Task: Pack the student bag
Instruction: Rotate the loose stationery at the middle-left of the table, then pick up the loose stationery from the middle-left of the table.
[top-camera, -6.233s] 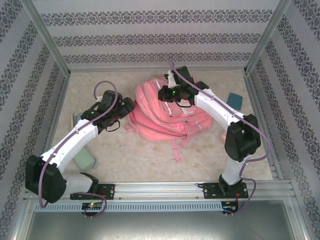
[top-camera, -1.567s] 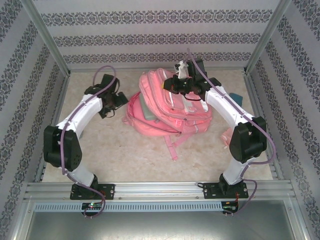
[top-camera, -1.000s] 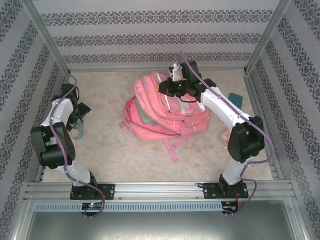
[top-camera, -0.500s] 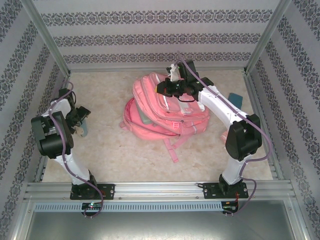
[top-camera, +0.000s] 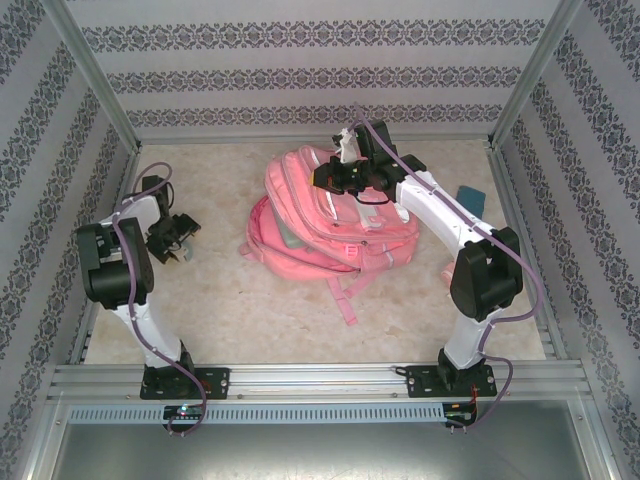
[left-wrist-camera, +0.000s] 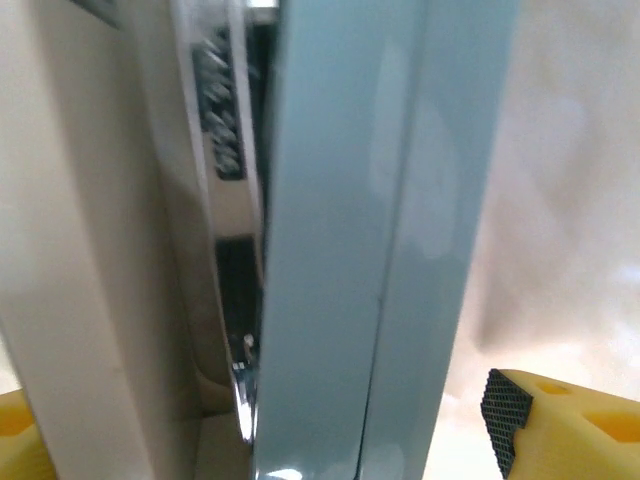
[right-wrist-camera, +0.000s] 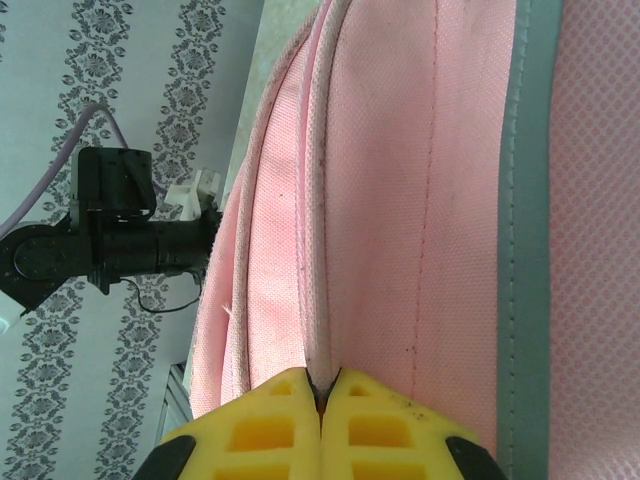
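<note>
The bag (top-camera: 335, 230) lies slumped mid-table (top-camera: 250, 310), toward the far side. My right gripper (right-wrist-camera: 320, 385) is pinched tight on a piped seam near its top. On the bag's left side a grey-green patch (top-camera: 288, 234) shows in the gap between its layers; I can't tell whether it is contents or lining. Well to the left, my left gripper (left-wrist-camera: 290, 425) stands wide around a pale blue slab (left-wrist-camera: 370, 250), its right finger (left-wrist-camera: 560, 425) clear of it.
</note>
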